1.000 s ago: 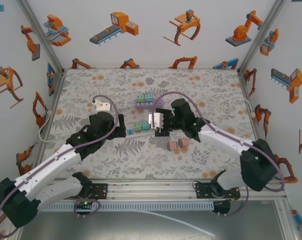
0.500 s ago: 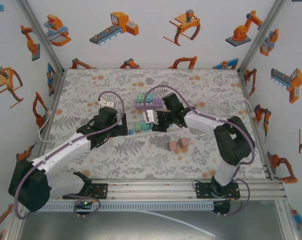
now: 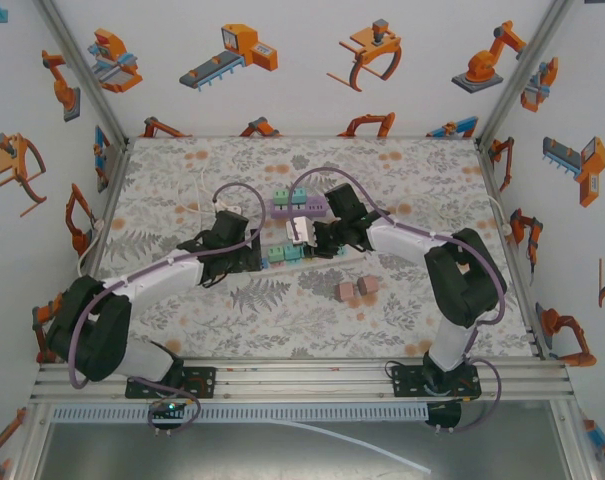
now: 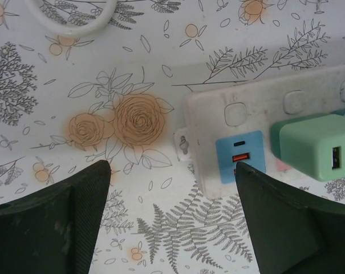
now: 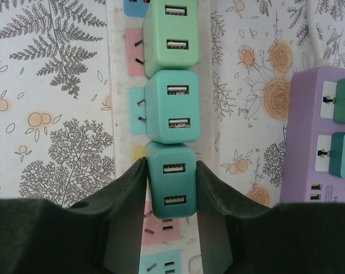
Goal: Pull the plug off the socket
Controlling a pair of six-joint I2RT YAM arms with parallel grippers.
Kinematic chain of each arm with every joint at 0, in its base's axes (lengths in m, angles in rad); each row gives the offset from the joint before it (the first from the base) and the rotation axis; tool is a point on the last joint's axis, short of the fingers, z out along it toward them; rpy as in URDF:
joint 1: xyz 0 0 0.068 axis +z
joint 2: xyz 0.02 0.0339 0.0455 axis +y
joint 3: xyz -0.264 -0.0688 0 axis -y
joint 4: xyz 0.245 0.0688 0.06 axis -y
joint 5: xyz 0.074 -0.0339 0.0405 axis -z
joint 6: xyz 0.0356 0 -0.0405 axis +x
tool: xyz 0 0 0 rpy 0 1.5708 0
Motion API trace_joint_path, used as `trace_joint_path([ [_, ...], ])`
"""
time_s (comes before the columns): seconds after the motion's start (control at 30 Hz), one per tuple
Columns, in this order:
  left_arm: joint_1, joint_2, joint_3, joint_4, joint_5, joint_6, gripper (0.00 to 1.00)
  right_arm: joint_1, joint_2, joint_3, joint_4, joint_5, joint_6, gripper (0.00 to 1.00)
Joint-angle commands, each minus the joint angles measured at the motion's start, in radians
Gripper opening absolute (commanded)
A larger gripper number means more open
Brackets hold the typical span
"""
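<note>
A white power strip [image 5: 120,114] lies mid-table with three green USB plugs in a row. My right gripper [image 5: 171,174] is shut on the nearest teal plug [image 5: 171,182], a finger pressed on each side; the plug still sits on the strip. In the top view the right gripper [image 3: 304,238] is near the strip's [image 3: 282,253] middle. My left gripper [image 4: 170,182] is open just above the table at the strip's left end [image 4: 218,114], whose blue USB panel [image 4: 239,157] lies beside its right finger. A light green plug [image 4: 317,145] lies further right. From above, the left gripper [image 3: 252,257] touches nothing.
A purple power strip [image 3: 300,206] with green plugs lies just behind the white one, close to my right gripper. Two pink blocks [image 3: 355,289] sit to the front right. A white cable [image 4: 69,23] loops behind the left gripper.
My left arm has reached further right, bringing its open gripper up to the strip's left end. My right gripper has shifted slightly left and back along the strip.
</note>
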Motion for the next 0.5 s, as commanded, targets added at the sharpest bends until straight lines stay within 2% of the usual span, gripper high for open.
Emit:
trace_joint_path([
  [0.0, 0.005, 0.036, 0.038, 0.040, 0.032, 0.026, 0.80, 0.003, 0.009, 0.022, -0.041, -0.056, -0.011, 0.34],
  [0.47, 0.004, 0.087, 0.008, -0.014, 0.007, 0.029, 0.76, 0.001, -0.007, 0.033, -0.049, -0.076, -0.002, 0.21],
])
